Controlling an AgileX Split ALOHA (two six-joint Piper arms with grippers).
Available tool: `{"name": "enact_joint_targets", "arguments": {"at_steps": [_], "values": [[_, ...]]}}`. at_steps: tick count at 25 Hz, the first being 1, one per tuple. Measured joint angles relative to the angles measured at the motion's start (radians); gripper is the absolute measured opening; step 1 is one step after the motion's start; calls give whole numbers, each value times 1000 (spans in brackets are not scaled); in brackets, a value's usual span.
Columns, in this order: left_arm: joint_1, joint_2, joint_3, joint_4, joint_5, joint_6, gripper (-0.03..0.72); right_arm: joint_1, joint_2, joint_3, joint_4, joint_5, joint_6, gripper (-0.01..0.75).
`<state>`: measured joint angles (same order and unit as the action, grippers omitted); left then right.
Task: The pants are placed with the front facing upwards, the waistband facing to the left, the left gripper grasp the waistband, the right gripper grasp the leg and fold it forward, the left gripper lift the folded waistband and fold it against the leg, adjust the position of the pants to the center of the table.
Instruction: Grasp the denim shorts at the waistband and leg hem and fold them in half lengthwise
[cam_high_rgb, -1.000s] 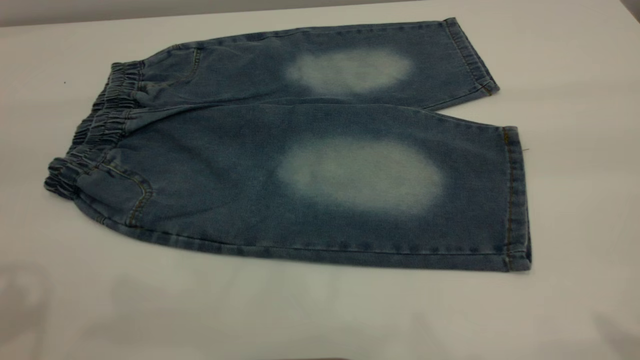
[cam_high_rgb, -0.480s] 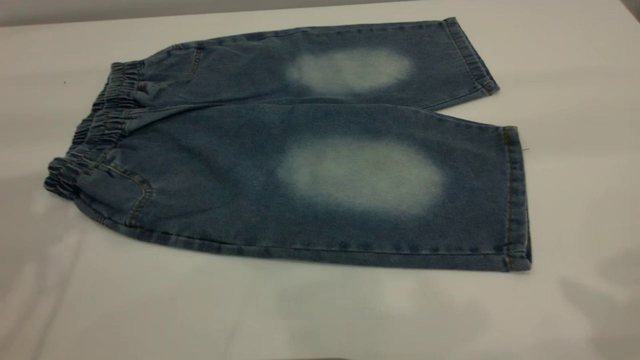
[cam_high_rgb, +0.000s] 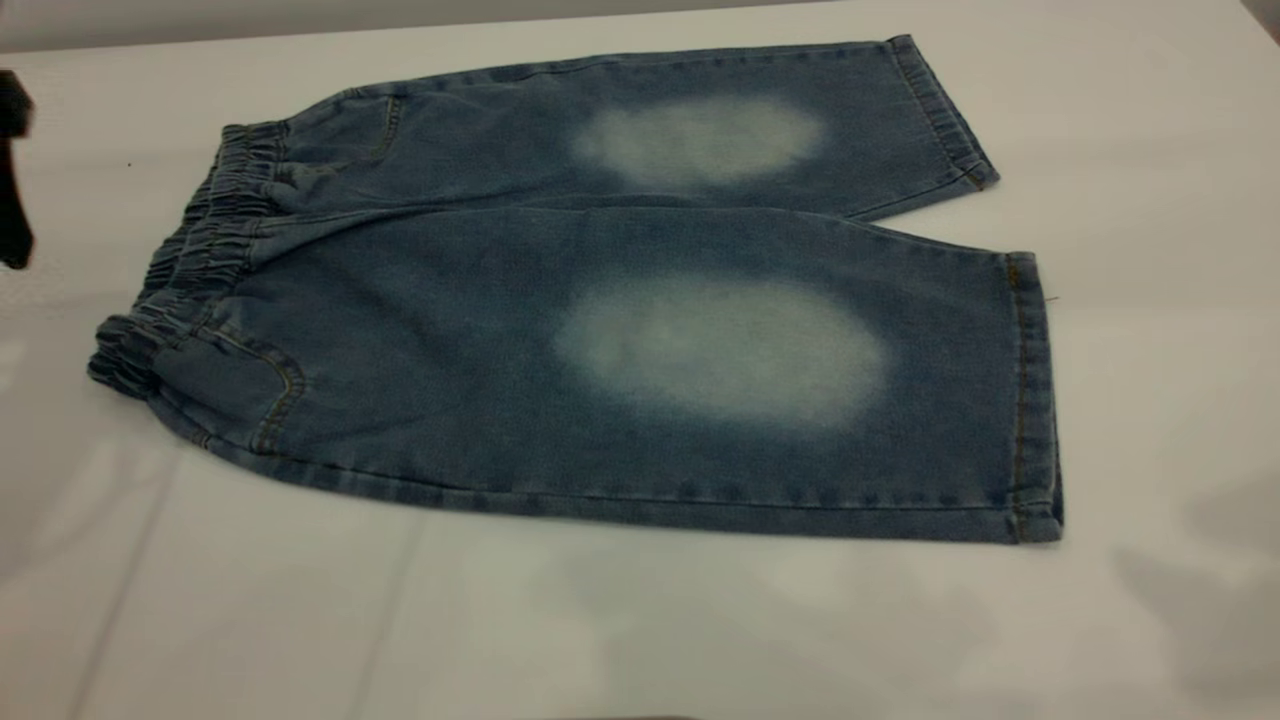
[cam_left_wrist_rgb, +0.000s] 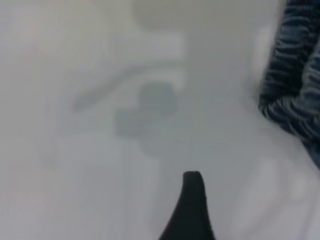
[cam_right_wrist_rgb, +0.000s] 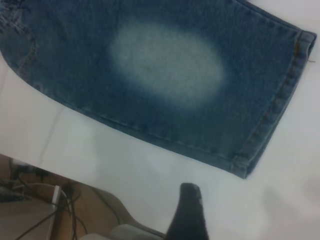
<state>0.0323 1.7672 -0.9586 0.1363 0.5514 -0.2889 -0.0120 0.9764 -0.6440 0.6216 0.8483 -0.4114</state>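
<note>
While the pants (cam_high_rgb: 640, 300) lie flat and unfolded on the table (cam_high_rgb: 640, 620), you have the left gripper (cam_high_rgb: 14, 170) just poking in at the exterior view's left edge, beside the waistband (cam_high_rgb: 200, 250) but apart from it. Only a dark sliver of it shows there, so you cannot tell how wide its fingers stand or whether they hold anything. Your left wrist view gives one black fingertip (cam_left_wrist_rgb: 192, 200) over bare table, with the puckered waistband (cam_left_wrist_rgb: 295, 85) off to one side and nothing pinched under the tip. Waistband points to the left, both legs run to the right, the hems (cam_high_rgb: 1030, 400) lying flat. Each knee carries a pale faded oval (cam_high_rgb: 720, 350), and tan stitching traces the pocket (cam_high_rgb: 250, 380) near the waistband. Your right gripper is out of the exterior view; its wrist view shows one black fingertip (cam_right_wrist_rgb: 189, 210) above the table's near edge, short of the near leg's hem (cam_right_wrist_rgb: 280, 100) and clear of the cloth. How far that one is open you cannot tell either. Past the table edge you catch some cables (cam_right_wrist_rgb: 30, 195) on a brown floor. No brand, label or writing is readable anywhere on the denim.
</note>
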Motion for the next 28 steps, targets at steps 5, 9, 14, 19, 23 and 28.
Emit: {"name": "enact_joint_targets", "arguments": {"at_steps": [5, 9, 14, 19, 23, 28], "values": [[0, 82, -7, -1, -62, 0, 583, 0, 0, 0, 0, 0, 0, 526], [0, 138, -7, -9, -109, 0, 583, 0, 0, 0, 0, 0, 0, 526], [0, 199, -7, -20, -161, 0, 583, 0, 0, 0, 0, 0, 0, 526], [-10, 242, -8, -21, -193, -1, 583, 0, 0, 0, 0, -7, 0, 526], [-15, 279, -12, -24, -226, -1, 583, 0, 0, 0, 0, -8, 0, 526], [-15, 314, -24, -35, -235, -1, 583, 0, 0, 0, 0, -9, 0, 526]]}}
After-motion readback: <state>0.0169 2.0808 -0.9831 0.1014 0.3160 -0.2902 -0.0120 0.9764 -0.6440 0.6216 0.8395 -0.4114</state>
